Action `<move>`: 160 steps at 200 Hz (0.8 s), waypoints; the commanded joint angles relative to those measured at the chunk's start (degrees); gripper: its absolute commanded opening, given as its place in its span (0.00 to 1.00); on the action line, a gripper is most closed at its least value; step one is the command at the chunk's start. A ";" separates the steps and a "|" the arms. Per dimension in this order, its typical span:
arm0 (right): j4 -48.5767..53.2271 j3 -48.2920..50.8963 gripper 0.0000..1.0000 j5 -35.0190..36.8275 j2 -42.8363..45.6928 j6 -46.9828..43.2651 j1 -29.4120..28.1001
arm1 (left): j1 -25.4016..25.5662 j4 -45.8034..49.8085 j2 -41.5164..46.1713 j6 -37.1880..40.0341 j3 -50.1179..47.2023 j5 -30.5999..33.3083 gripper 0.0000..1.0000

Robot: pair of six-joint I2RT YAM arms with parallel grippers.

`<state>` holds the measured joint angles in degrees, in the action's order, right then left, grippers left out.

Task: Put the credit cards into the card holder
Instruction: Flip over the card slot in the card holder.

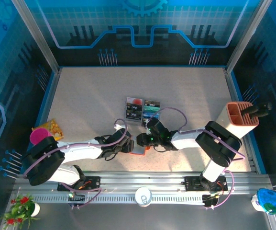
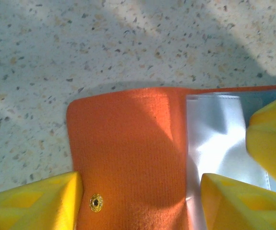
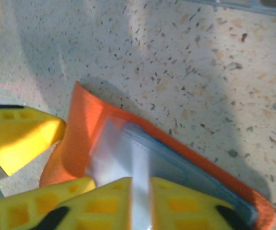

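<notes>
The small orange-red leather-like folding card holder (image 1: 141,150) lies open near the desk's (image 1: 90,96) 6 o'clock edge. My left gripper (image 2: 140,187) straddles its snap flap (image 2: 123,148), spread and gripping nothing. My right gripper (image 3: 138,196) looks pressed together on a pale plastic pocket (image 3: 110,146) (blurred, so that's a judgement). The thin dark and teal plastic credit cards (image 1: 143,111) sit at the holder's 12 o'clock. The risk I see: tugging that pocket drags the unpinned holder, or the crowded fingers clash.

- We label the left arm (image 1: 75,154) and right arm (image 1: 190,136): white tubular links between bulky black joint housings.
- We note lilac cables (image 1: 173,111) running along both arms.
- Bases (image 1: 82,184): black.
- Fingers (image 2: 32,203): yellow, moulded with a square grid.
</notes>
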<state>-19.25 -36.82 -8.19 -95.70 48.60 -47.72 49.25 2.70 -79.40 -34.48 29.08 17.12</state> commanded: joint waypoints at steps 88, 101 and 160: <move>1.96 0.64 0.51 0.31 4.39 0.44 0.54 | 0.67 -0.35 -2.07 -1.26 -2.89 -4.00 0.62; 1.22 1.18 0.54 0.42 4.38 0.88 0.63 | 0.67 -0.41 -2.04 -1.29 -2.94 -4.03 0.61; 0.22 3.38 0.66 1.37 8.74 1.71 0.72 | 0.66 -0.59 -2.17 -1.20 -2.98 -4.07 0.59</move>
<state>-18.48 -34.52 -7.73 -90.26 49.95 -47.20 49.25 0.30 -79.81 -34.52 28.27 17.45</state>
